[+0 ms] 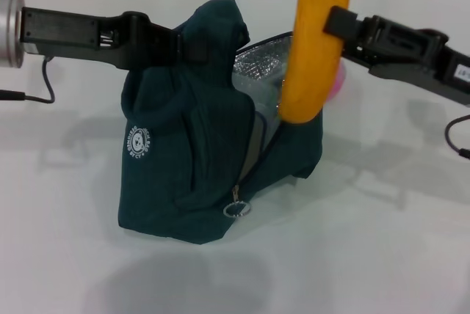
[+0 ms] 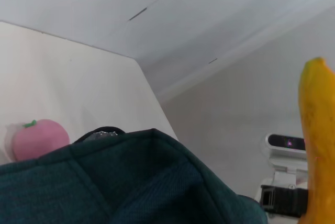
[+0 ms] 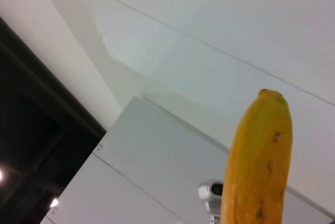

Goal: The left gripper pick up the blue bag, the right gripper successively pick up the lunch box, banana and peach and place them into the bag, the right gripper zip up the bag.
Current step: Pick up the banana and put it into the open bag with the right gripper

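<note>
The blue bag (image 1: 191, 167) stands on the white table with its top open, showing silver lining (image 1: 261, 72). My left gripper (image 1: 183, 44) reaches in from the left and is shut on the bag's upper fabric, holding it up. Over the bag's open mouth the banana (image 1: 312, 50) hangs upright, its lower end just at the opening, and my right gripper (image 1: 334, 24) is shut on it from the right. The banana (image 3: 259, 166) also shows at the lower right of the right wrist view. The pink peach (image 1: 340, 79) lies on the table behind the bag; the left wrist view shows the peach (image 2: 39, 137) beyond the bag's fabric (image 2: 131, 182). The lunch box is hidden.
The bag's zipper ring (image 1: 236, 209) hangs low on its front seam. A cable (image 1: 44, 86) trails from the left arm onto the table (image 1: 382, 241). A wall rises behind the table's far edge.
</note>
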Robot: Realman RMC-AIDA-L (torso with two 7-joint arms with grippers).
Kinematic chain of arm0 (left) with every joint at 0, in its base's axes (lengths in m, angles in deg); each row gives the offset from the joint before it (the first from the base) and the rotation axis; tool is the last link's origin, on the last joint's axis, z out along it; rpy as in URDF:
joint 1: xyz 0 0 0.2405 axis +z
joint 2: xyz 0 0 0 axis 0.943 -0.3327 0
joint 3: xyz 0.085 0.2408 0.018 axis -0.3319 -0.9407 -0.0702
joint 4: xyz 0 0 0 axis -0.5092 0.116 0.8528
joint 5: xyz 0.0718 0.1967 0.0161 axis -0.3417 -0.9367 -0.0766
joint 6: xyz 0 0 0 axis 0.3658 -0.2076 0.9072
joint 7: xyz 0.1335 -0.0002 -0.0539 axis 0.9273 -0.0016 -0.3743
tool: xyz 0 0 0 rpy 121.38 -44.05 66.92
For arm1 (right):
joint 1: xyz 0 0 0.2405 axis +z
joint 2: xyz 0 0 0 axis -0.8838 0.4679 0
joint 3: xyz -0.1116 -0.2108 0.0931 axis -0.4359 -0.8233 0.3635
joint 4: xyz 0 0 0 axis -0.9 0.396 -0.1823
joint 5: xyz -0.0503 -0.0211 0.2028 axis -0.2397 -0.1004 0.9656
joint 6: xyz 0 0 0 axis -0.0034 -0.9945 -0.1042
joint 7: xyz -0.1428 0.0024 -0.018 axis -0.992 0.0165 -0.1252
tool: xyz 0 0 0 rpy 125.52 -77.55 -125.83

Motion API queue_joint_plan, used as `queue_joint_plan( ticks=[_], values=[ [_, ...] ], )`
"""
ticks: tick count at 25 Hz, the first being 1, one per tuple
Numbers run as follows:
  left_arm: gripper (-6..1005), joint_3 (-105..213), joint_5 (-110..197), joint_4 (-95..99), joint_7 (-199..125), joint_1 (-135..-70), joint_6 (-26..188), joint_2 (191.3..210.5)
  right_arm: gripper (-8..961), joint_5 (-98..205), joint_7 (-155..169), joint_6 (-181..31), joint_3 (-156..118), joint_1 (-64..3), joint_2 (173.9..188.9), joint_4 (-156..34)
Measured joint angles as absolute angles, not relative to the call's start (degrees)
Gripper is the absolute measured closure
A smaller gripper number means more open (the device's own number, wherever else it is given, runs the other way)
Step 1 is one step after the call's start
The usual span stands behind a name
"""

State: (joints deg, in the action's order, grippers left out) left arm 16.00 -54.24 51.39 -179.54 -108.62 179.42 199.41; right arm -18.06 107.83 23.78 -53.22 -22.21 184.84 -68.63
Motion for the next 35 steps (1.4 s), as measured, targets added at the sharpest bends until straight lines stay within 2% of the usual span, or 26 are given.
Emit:
queue_joint_plan(
  ticks=[11, 35],
  values=[
    [957, 15.94, -54.30, 51.38, -179.54, -108.93, 179.42, 199.46, 424, -18.42, 100.83, 19.37, -53.81, -19.70, 184.88, -61.71],
    [957, 15.95, -54.42, 51.07, -179.19, -109.48, 179.36, 199.16, 391, -17.94, 98.09, 19.34, -55.23, -19.39, 184.87, -61.89]
  ],
)
